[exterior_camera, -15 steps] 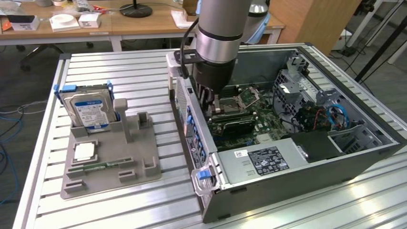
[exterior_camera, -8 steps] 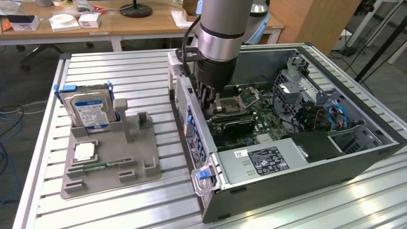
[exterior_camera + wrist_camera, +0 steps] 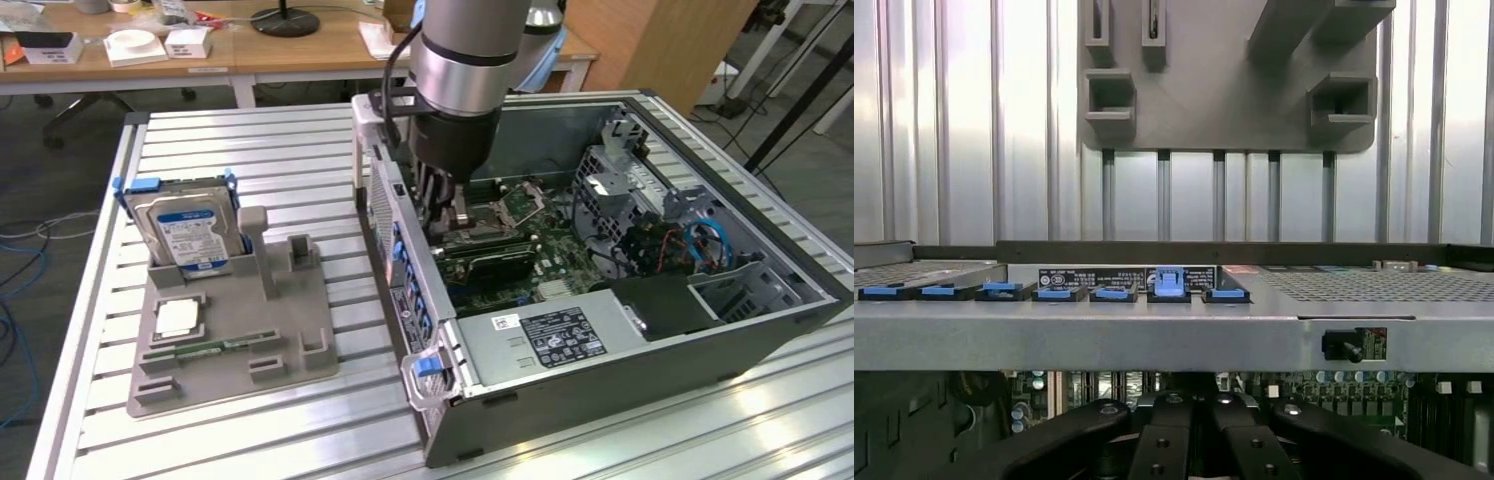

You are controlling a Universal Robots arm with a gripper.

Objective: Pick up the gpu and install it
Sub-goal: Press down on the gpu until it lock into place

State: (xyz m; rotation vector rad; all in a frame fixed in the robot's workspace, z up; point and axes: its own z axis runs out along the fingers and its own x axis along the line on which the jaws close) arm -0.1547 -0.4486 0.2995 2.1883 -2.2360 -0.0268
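Down inside the open computer case (image 3: 641, 350), close against its slotted rear wall, with the gripper (image 3: 450, 218) lowered over the motherboard (image 3: 534, 255). Jaws pressed together, tips right at the upper edge of the gpu (image 3: 487, 262); cannot tell whether actually pinching that edge or merely touching it. Standing on its long edge on the motherboard directly under the gripper, a dark flat card. Long axis running from the slotted rear wall in toward the drive cage (image 3: 641, 200), roughly parallel to the power supply (image 3: 561, 335) that fills the case's near end. End nearest the rear wall hidden behind the gripper body, so cannot tell how the bracket sits.

From the wrist, looking past the black gripper (image 3: 1184, 425) linkages to the rear wall's top flange, with a row of blue clips (image 3: 1169, 283) along it, one raised above the others.

Outside the case, toward the exterior view's left edge of the slatted table (image 3: 240, 140), a grey holder (image 3: 287, 340). Standing upright at its far end, a hard drive (image 3: 187, 232) with a blue and white label. Lying flat in its near half, a square chip (image 3: 176, 318) and, just beyond that toward the table's near edge, a narrow green memory stick (image 3: 200, 350). Well apart from the gripper, all three.
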